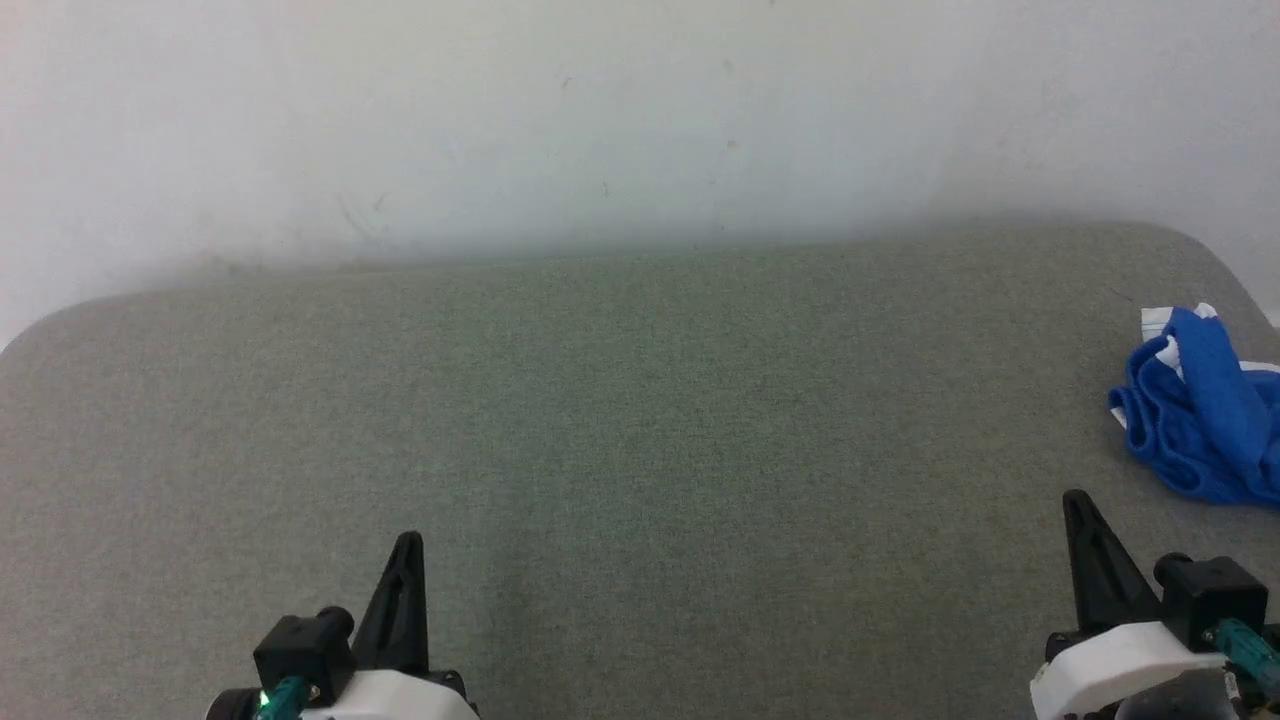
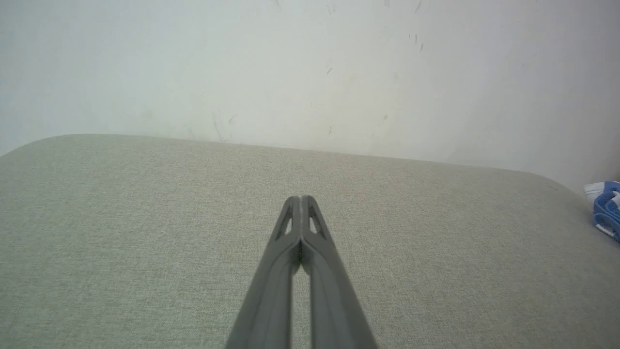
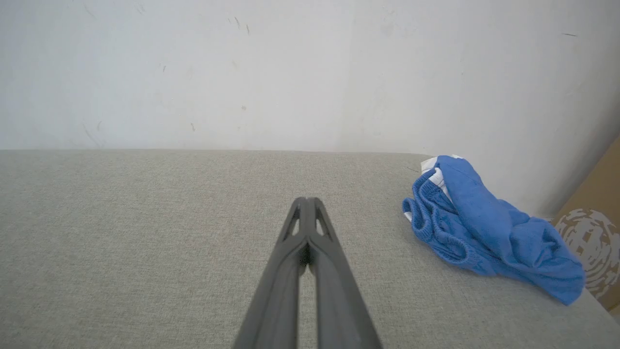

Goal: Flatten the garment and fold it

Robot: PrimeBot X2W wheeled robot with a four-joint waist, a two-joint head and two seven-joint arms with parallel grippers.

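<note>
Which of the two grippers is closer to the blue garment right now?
The right gripper: the bunched garment lies just ahead and to its right, while the left gripper is far off at the other side.

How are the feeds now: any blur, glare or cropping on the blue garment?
Head view: soft, even light, the wall hazy, the garment cut by the right edge. Right wrist view: the garment whole and sharp, no glare. Left wrist view: a sliver of it at the right edge, the grey surface bowed by the wide lens.
</note>
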